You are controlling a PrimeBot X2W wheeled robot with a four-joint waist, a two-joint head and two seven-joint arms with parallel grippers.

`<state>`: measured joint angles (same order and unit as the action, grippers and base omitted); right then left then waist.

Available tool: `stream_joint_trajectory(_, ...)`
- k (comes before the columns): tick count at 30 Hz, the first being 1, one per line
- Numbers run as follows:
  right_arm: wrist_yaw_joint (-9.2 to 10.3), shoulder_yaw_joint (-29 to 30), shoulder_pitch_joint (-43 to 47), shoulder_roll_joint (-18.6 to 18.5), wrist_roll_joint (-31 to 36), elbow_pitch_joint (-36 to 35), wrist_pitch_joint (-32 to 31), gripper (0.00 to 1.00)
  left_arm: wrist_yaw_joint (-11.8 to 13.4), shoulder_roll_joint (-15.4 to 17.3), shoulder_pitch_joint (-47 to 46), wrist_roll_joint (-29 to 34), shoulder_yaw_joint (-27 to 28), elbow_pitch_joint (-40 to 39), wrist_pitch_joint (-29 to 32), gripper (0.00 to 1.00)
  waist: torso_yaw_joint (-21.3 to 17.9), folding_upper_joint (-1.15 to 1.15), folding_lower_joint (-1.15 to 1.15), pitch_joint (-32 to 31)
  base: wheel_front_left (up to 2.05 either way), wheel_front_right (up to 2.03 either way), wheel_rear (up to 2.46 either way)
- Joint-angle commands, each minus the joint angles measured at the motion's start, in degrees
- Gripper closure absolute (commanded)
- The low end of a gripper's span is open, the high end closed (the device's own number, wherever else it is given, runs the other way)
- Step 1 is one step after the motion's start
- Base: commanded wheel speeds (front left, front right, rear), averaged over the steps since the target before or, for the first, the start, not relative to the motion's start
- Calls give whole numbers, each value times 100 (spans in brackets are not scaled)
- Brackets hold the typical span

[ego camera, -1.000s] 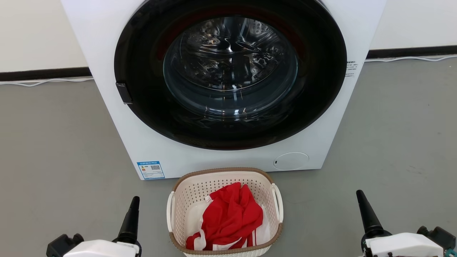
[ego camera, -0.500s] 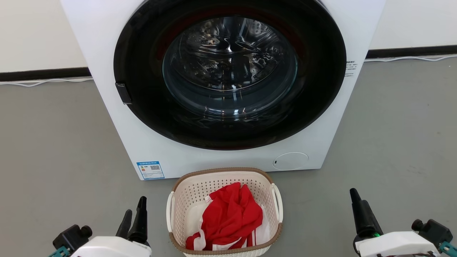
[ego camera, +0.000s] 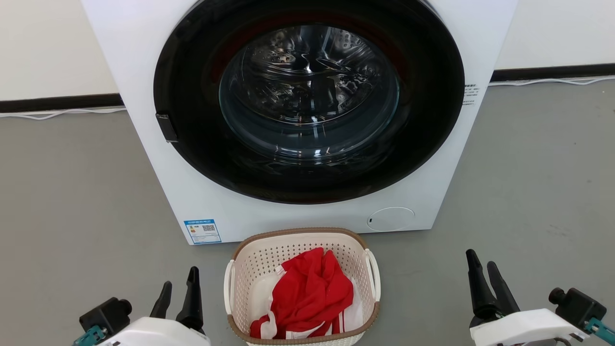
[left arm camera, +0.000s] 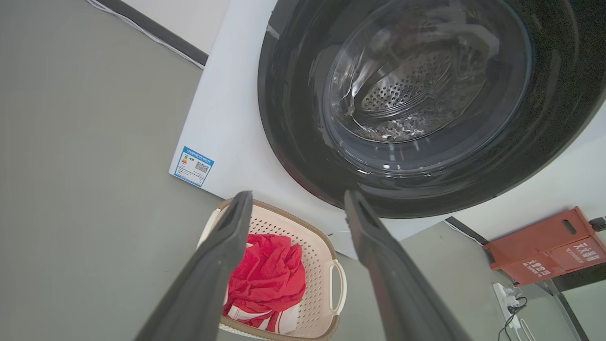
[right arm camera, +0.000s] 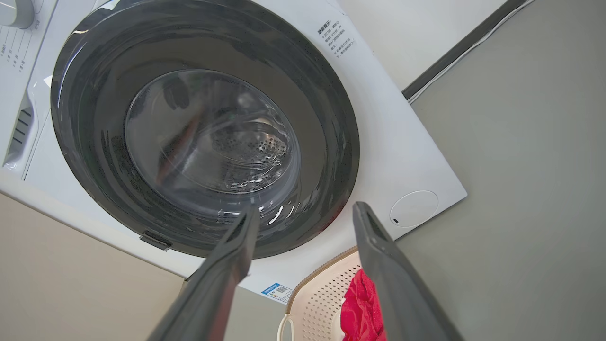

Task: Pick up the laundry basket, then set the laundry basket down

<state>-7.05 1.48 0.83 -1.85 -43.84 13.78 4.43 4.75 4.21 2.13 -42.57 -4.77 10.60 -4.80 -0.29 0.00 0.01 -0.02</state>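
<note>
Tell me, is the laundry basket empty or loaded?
Loaded: a crumpled red-and-white garment lies inside the laundry basket, covering most of its bottom.

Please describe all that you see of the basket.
The basket is cream-white perforated plastic, rounded-rectangular, with a brown woven-look rim and two white loop handles. It stands upright on the grey floor before the washer, holding red and white cloth. The left gripper and right gripper flank it without touching.
</note>
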Motion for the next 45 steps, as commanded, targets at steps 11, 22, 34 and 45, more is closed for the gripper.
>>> stream_joint_trajectory(11, -27, -207, -162, -75, 847, -256, 263, 0, 293, 173, -7, 823, -106, -272, -227, 0, -2, 0, 0, -33, 0, 0, 0)
stream_joint_trajectory(22, -31, -310, -150, -81, 1635, -334, 449, 0, 530, 264, 48, 1562, -233, -392, -412, 0, 4, 0, 0, -45, 0, 0, 0)
stream_joint_trajectory(34, -35, -428, -170, -88, 2496, -394, 651, 0, 750, 304, 102, 2347, -320, -541, -614, 0, -10, 0, 0, -45, 0, 0, 0)
stream_joint_trajectory(45, -39, -518, -173, -95, 3269, -441, 835, 0, 837, 302, 140, 3071, -367, -623, -799, 0, -9, 0, 0, -46, 0, 0, 0)
